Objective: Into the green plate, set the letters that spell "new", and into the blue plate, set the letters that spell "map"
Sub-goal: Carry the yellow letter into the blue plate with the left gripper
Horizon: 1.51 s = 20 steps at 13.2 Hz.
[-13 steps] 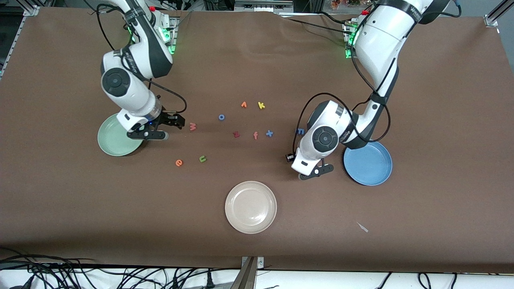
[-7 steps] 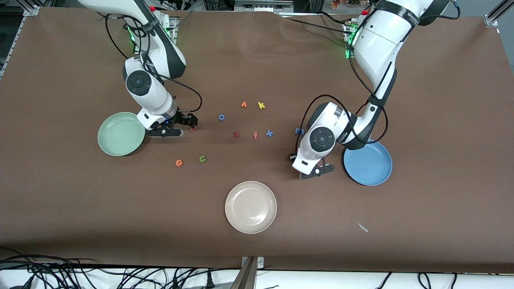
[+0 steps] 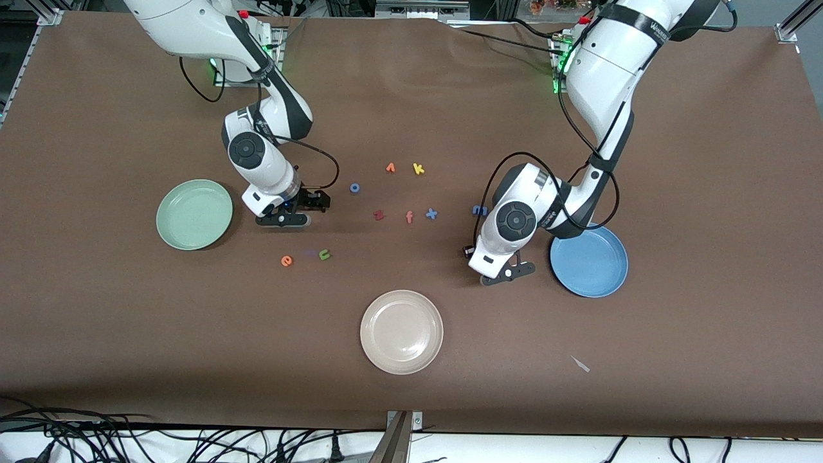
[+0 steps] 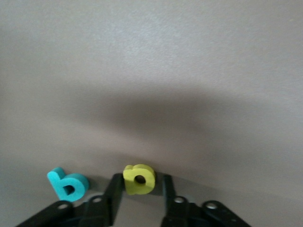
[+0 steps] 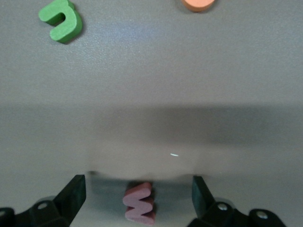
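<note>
worktop (image 3: 707,193) carried green plate (image 3: 193,215) at the right arm's end, blue plate (image 3: 591,263) at the left arm's, both bare | right end effector (image 5: 137,194) spread wide, straddling salmon w (image 5: 139,204), n (image 5: 61,20) and e (image 5: 199,4) loose nearby | left end effector (image 4: 139,191) closing on yellow a (image 4: 139,178), teal p (image 4: 68,184) just beside

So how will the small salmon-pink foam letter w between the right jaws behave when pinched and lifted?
The small salmon-pink foam letter w looks thick and soft, so it probably squashes slightly instead of cracking. It seems very light. Lying flat between the right gripper's open jaws, it may slide or twist if touched unevenly.
</note>
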### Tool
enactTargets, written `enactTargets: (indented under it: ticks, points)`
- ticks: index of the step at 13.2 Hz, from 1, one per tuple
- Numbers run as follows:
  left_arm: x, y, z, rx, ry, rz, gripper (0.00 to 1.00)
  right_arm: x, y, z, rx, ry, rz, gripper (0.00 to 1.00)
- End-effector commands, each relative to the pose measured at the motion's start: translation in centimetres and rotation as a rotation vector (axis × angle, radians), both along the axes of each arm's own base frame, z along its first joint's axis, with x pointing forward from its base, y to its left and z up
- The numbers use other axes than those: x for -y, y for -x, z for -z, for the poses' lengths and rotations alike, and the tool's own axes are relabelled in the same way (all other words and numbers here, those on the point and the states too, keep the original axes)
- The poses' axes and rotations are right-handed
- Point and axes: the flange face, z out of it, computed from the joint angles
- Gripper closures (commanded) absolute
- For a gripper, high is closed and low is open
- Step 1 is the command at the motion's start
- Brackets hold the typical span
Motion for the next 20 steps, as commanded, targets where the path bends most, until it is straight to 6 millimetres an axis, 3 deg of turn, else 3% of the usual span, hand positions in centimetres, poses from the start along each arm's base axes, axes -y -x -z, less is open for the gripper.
enactTargets:
  ticks: [1,2,7,9,12,14,16,18,20]
  points:
    - [-0.7,0.1,-0.2,0.029,-0.021,0.004,0.86,-0.3,0.5,-0.3,0.0,0.0,0.008,0.04]
    - [-0.8,0.0,-0.9,0.032,-0.02,0.009,0.91,-0.3,0.6,-0.3,-0.001,0.001,0.005,0.08]
    - [-2.4,0.3,-6.9,-0.042,-0.077,0.06,0.89,-0.6,1.2,-0.2,-0.015,0.007,-0.007,0.28]
    - [-6.5,-0.4,-8.9,-0.113,-0.097,0.122,0.89,-0.8,1.3,-0.5,-0.024,0.013,-0.011,0.35]
    - [-15.1,-2.7,-11.2,-0.154,-0.05,0.254,0.87,-0.7,1.4,-1.0,-0.041,0.023,-0.017,0.42]
    - [-20.8,-3.7,-10.9,-0.161,-0.009,0.329,0.86,-0.7,1.4,-1.0,-0.041,0.023,-0.019,0.55]
    - [-24.6,-4.0,-9.1,-0.149,0.024,0.371,0.86,-0.7,1.3,-0.9,-0.041,0.023,-0.022,0.64]
    - [-24.8,-2.6,-6.1,-0.097,0.034,0.416,0.85,-0.8,1.3,-0.8,-0.04,0.023,-0.026,0.7]
    - [-24.6,-1.7,-4.1,-0.038,0.037,0.425,0.81,-0.8,1.2,-0.7,-0.038,0.026,-0.032,0.92]
